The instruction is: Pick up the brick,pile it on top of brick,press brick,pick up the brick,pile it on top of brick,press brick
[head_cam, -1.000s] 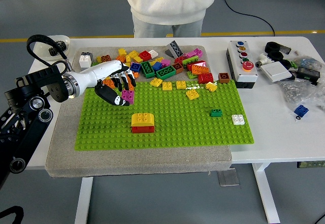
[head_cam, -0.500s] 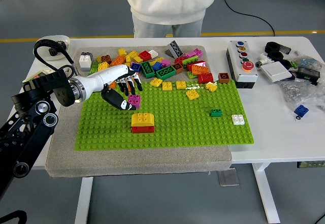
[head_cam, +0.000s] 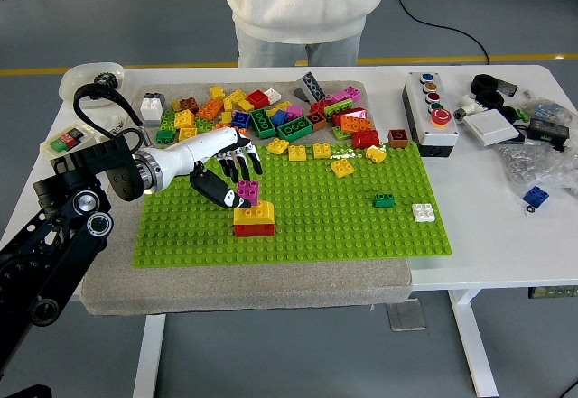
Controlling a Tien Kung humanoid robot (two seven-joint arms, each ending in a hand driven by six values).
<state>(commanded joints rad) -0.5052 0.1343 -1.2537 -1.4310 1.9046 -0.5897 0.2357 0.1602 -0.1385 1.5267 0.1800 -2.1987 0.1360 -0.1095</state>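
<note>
Magenta studded brick (head_cam: 247,190) in left robot hand (head_cam: 228,174).

On my table (head_cam: 506,236) I see a button box (head_cam: 431,113) right of the mat, then a white box (head_cam: 491,126), a small blue block (head_cam: 536,197), and a person (head_cam: 302,5) at the far side.

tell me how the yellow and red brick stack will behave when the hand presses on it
The stack looks like rigid plastic, so probably no flexing. It sits low and wide on the studded green baseplate, so tipping or sliding seems unlikely under the left hand.
</note>
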